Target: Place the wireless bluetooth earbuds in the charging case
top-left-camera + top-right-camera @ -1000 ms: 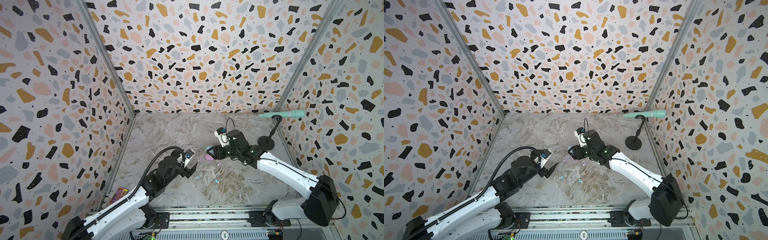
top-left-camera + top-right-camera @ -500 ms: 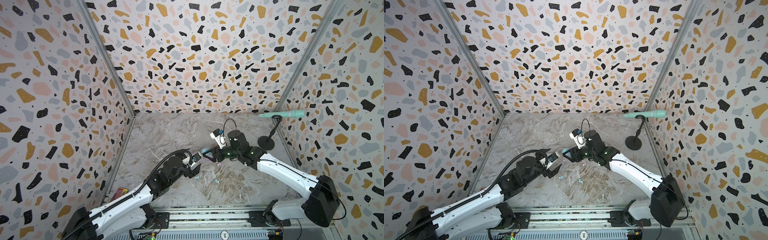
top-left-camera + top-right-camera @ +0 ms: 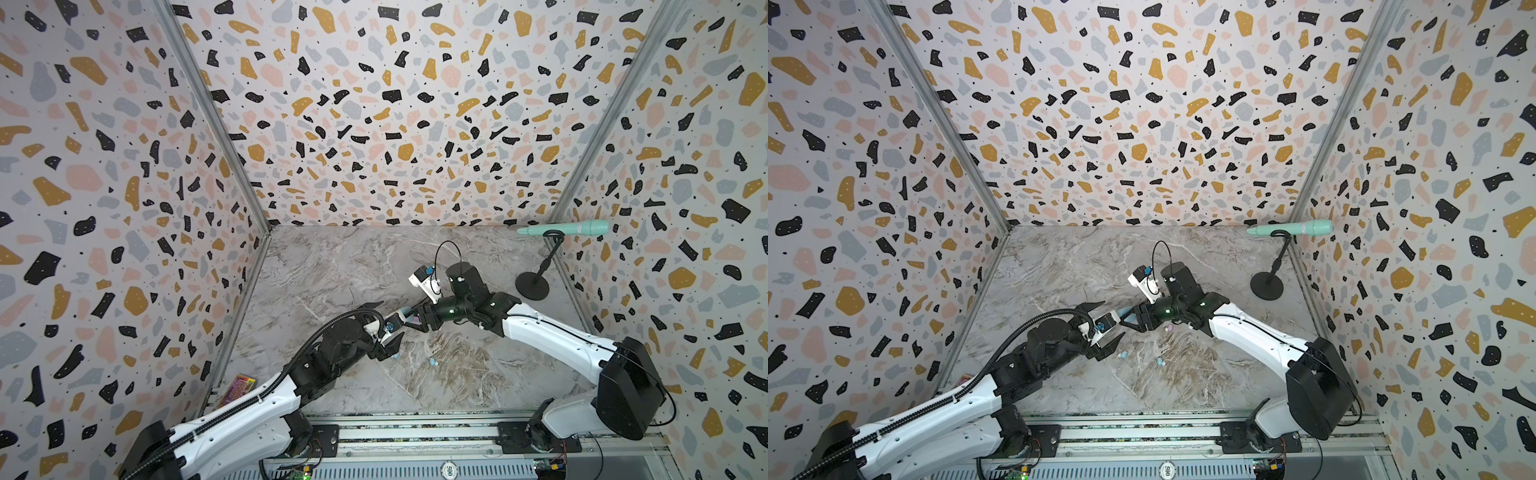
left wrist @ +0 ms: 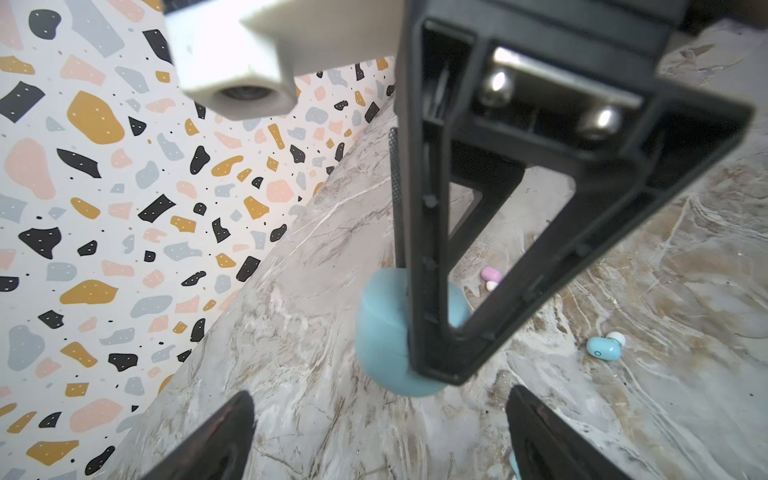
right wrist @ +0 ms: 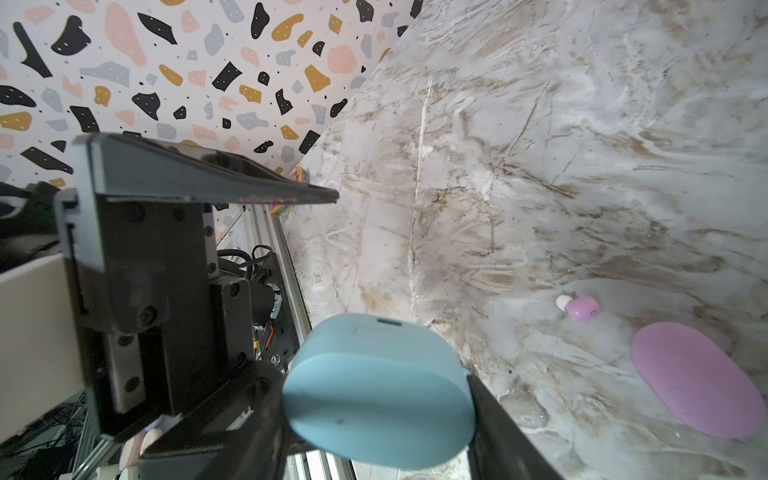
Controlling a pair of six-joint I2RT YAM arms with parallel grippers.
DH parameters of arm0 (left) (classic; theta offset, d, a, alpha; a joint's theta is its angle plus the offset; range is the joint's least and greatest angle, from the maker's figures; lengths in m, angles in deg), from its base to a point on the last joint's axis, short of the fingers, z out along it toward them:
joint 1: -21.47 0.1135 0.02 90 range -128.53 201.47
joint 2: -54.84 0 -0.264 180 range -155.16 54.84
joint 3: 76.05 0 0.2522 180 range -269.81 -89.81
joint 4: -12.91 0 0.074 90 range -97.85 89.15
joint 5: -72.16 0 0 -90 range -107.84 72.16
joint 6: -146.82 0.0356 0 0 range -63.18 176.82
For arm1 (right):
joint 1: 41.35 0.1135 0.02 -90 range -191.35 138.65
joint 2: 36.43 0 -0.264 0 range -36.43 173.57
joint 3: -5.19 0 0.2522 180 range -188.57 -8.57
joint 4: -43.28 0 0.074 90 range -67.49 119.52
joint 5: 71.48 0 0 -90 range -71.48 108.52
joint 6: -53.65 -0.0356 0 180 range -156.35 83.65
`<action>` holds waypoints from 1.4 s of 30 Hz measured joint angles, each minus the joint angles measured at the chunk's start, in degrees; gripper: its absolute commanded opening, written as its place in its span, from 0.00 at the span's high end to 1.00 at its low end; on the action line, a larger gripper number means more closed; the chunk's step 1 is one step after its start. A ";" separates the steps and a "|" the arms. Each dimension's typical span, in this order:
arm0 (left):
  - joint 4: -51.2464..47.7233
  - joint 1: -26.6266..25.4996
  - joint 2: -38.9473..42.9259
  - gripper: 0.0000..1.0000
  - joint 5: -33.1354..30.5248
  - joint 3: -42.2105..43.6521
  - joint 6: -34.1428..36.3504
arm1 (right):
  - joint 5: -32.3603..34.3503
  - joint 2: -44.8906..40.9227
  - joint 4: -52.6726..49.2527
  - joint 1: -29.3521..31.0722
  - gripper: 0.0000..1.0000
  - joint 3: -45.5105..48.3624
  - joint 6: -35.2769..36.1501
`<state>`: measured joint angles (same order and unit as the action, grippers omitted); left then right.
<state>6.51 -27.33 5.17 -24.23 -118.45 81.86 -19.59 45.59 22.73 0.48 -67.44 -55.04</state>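
My right gripper [image 5: 376,415] is shut on a light blue charging case [image 5: 378,386], held above the table with its end toward the left arm. In both top views that case [image 3: 402,311] [image 3: 1125,313] sits between the two grippers. My left gripper [image 4: 378,399] is open, its fingers either side of the case's end [image 4: 386,332] without touching it. Loose earbuds lie on the marble: two pink ones [image 5: 579,308] [image 4: 491,274] and two blue ones [image 4: 603,345] [image 3: 1160,361] [image 3: 1123,354]. A pink case [image 5: 698,378] lies shut on the table.
A black stand [image 3: 534,286] with a teal microphone [image 3: 575,227] occupies the back right corner. A colourful packet [image 3: 237,385] lies by the left wall near the front rail. Terrazzo walls close in three sides.
The left arm has reached right and forward until its open jaws flank the blue case. The right gripper has shifted left with the case, toward the left gripper.
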 measured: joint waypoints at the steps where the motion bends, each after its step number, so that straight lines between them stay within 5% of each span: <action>1: 0.00 -0.20 -0.11 0.07 0.04 0.00 0.11 | -0.24 0.02 0.00 0.09 1.00 0.00 0.11; 19: -0.07 -1.16 -3.43 0.25 -0.11 0.00 1.40 | -2.21 0.13 -0.04 1.66 1.00 0.00 1.51; 42: -0.04 -1.57 -3.65 0.35 -0.09 0.00 2.43 | -2.21 1.18 -1.40 2.60 1.00 -0.13 2.36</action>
<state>6.46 -28.90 1.52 -24.32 -118.45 84.29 -21.80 46.77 21.33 3.08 -67.58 -52.68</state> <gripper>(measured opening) 0.647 0.621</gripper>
